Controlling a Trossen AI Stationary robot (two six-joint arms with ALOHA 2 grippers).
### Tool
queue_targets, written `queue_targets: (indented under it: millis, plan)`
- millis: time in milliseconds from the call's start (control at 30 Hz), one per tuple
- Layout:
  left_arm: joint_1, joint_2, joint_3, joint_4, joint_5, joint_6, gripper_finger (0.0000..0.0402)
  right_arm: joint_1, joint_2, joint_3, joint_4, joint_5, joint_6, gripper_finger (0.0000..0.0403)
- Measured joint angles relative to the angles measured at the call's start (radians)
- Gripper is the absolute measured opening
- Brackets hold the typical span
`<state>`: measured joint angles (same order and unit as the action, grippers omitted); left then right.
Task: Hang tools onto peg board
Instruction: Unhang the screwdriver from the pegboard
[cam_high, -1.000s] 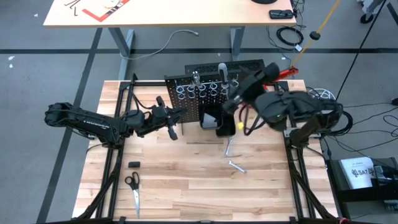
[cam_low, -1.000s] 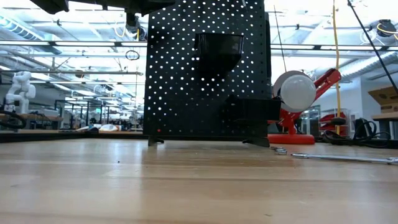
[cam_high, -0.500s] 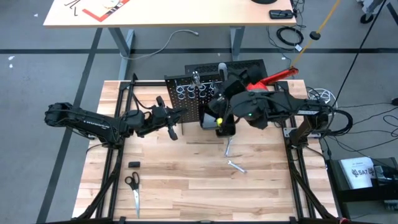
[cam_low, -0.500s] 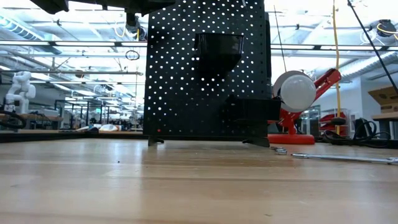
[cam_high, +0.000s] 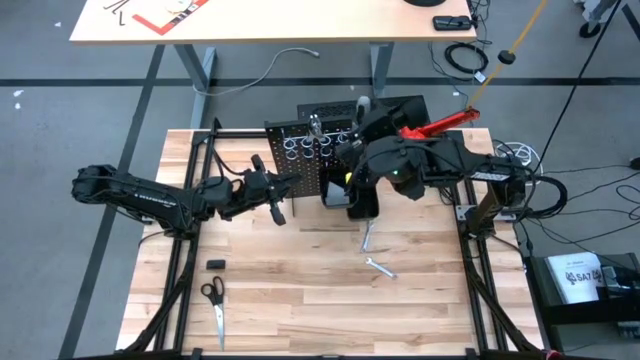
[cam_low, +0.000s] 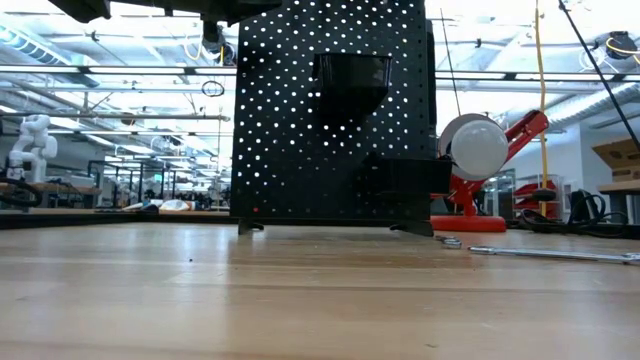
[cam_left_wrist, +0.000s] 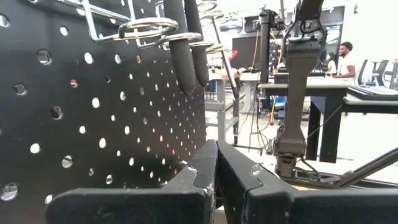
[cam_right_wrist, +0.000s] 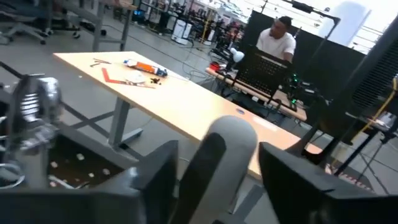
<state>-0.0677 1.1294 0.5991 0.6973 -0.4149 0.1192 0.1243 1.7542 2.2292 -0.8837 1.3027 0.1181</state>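
A: Entry, hanging job. Where do the hands stand?

B: The right hand (cam_high: 352, 178) is over the peg board (cam_high: 300, 160), at the end with the black bin (cam_high: 362, 203). In the right wrist view its fingers (cam_right_wrist: 155, 180) stand apart on either side of a rounded grey handle (cam_right_wrist: 227, 155). I can't tell whether they touch it, so I do not log a grip.

A: And the left?

B: The left hand (cam_high: 275, 205) waits just in front of the board, toward its other end, fingers pressed together and holding nothing. Its wrist view shows dark tool handles (cam_left_wrist: 186, 56) already hanging through the silver rings (cam_left_wrist: 146, 26).

A: What is left on the table (cam_high: 300, 300)?

B: Two thin silver wrenches (cam_high: 372, 250) lie on the wood in front of the bin, near each other. Scissors (cam_high: 213, 300) and a small black piece (cam_high: 215, 264) lie toward the near left corner.

A: Handling notes for the wrenches?

B: My judgement: stiff steel, light, nothing fragile. They lie flat and look smooth, so the fingers could slide off. Best taken across the narrow shank near the middle, so an end stays free to hook. The grey handle looks thicker and easier to pinch around its upper part.
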Motion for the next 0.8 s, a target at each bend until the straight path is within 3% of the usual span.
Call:
queue_targets:
  millis: [133, 200, 567, 800]
  plan:
    - [0.000, 0.000, 0.000, 0.000, 0.000, 0.001, 0.0018, -0.002, 0.000, 0.000, 0.016, -0.030, 0.011, 0.0130]
    - [0.000, 0.000, 0.000, -0.001, 0.000, 0.001, 0.0018, 0.000, 0.000, 0.000, 0.023, -0.028, 0.008, 0.0106]
    - [0.000, 0.000, 0.000, -0.002, 0.000, 0.001, 0.0018, 0.035, 0.000, 0.000, 0.189, -0.016, -0.136, 0.0106]
    - [0.000, 0.000, 0.000, -0.002, 0.000, 0.001, 0.0018, 0.073, 0.000, 0.000, 0.297, 0.063, -0.259, 0.0105]
